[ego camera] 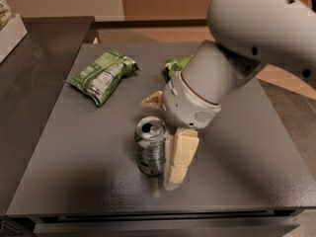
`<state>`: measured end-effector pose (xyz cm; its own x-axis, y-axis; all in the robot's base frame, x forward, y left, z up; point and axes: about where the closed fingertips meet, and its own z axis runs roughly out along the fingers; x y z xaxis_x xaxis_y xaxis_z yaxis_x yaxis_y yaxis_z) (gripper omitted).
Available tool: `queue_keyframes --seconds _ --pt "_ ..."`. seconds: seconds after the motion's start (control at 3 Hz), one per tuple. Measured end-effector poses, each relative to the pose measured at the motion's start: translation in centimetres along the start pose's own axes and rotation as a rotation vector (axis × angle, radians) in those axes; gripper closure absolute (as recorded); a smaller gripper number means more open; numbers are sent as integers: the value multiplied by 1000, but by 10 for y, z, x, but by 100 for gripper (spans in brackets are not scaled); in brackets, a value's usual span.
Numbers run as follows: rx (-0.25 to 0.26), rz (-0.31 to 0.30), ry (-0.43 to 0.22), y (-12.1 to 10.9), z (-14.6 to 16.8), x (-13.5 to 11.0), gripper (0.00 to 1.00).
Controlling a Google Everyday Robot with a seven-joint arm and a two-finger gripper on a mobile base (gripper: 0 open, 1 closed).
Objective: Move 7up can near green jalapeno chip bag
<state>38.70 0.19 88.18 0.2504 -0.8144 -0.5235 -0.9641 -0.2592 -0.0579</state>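
Hanging low over the dark table (74,172), the gripper (167,141) has its jaws spread wide and nothing in its grasp. One cream finger (180,157) stands just beside the 7up can (150,147), at the can's 3 o'clock, with its tip near the table. The other finger (152,100) shows at the can's 12 o'clock, half hidden under the wrist.

The can stands upright, pull-tab top facing up, a little toward 6 o'clock from the table's middle. Whether the near finger touches its wall I cannot tell. Its long axis is vertical, so a side-on pinch across the round body looks like the sensible grip (the jaws seem roughly placed for that already).

The green jalapeno chip bag (101,75) lies flat, well apart, at about 11 o'clock from the can, white label panel up. A brighter green bag (175,65) peeks out behind the arm at 1 o'clock. The carry should therefore run toward 11 o'clock, away from that second bag
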Motion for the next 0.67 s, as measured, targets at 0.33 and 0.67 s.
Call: queue_keyframes --seconds 0.33,0.67 --pt "-33 -17 -23 5 12 -7 0" --pt "-32 -11 -64 1 8 -16 18"
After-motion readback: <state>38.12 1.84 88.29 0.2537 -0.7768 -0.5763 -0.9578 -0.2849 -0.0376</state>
